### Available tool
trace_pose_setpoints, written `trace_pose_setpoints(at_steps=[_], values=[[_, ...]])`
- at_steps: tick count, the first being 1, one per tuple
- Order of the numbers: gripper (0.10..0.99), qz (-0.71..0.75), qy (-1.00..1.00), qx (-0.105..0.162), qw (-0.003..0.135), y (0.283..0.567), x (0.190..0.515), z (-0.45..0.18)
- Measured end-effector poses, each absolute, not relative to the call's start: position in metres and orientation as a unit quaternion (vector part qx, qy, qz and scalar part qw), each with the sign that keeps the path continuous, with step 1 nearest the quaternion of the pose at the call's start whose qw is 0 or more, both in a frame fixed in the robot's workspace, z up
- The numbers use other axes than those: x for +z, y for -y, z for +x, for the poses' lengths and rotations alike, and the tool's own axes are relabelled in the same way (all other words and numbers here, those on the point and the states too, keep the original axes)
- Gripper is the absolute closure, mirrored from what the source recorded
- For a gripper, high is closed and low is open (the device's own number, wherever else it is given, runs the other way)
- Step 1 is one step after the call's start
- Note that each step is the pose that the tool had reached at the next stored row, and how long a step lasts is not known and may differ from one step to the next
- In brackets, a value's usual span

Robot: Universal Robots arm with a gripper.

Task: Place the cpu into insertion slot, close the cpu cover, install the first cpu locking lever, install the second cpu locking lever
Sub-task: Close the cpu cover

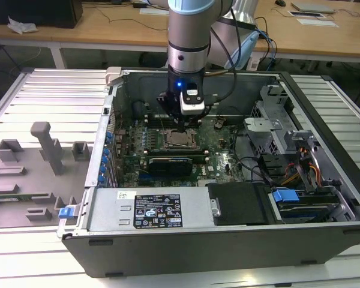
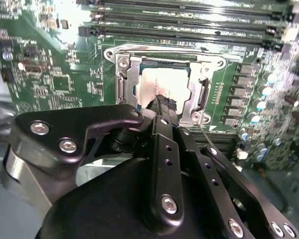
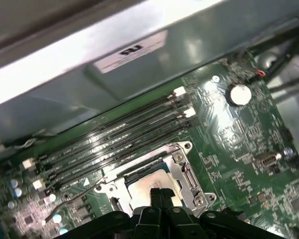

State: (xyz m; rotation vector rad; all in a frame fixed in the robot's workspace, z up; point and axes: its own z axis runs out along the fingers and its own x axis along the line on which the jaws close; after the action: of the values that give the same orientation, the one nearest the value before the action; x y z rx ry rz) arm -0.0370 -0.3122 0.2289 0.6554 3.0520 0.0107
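1. the end effector (image 2: 164, 103) hangs straight above the cpu (image 2: 157, 82), fingertips together, clamped on nothing i can see.
2. the cpu lies flat in the insertion slot (image 1: 181, 140), directly below the tips, framed by the cpu cover (image 2: 127, 79), which looks folded down.

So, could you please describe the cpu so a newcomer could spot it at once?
Inside the open computer case, find the green motherboard. Just under the gripper sits the silvery cpu cover, a square frame. The cpu is the pale, flat metal square showing through its window, unlike the long black slots nearby.
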Motion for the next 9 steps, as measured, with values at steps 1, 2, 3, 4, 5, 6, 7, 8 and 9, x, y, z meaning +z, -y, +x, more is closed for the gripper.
trace_pose_setpoints(at_steps=[1, 2, 3, 4, 5, 6, 7, 8, 9], values=[[0.980, 0.202, -0.979, 0.003, 0.010, 0.3122, 0.2289, -0.0370], [0.980, 0.176, -0.984, 0.004, 0.010, 0.3122, 0.2289, -0.0370], [0.980, 0.160, -0.987, 0.004, 0.010, 0.3122, 0.2288, -0.0370], [0.980, 0.151, -0.988, 0.004, 0.010, 0.3122, 0.2288, -0.0370], [0.980, 0.142, -0.990, 0.004, 0.010, 0.3122, 0.2288, -0.0370], [0.980, 0.128, -0.992, 0.004, 0.010, 0.3122, 0.2287, -0.0370], [0.980, 0.118, -0.993, 0.004, 0.010, 0.3122, 0.2287, -0.0370], [0.980, 0.108, -0.994, 0.004, 0.010, 0.3122, 0.2287, -0.0370], [0.980, 0.094, -0.995, 0.005, 0.010, 0.3122, 0.2286, -0.0370]])
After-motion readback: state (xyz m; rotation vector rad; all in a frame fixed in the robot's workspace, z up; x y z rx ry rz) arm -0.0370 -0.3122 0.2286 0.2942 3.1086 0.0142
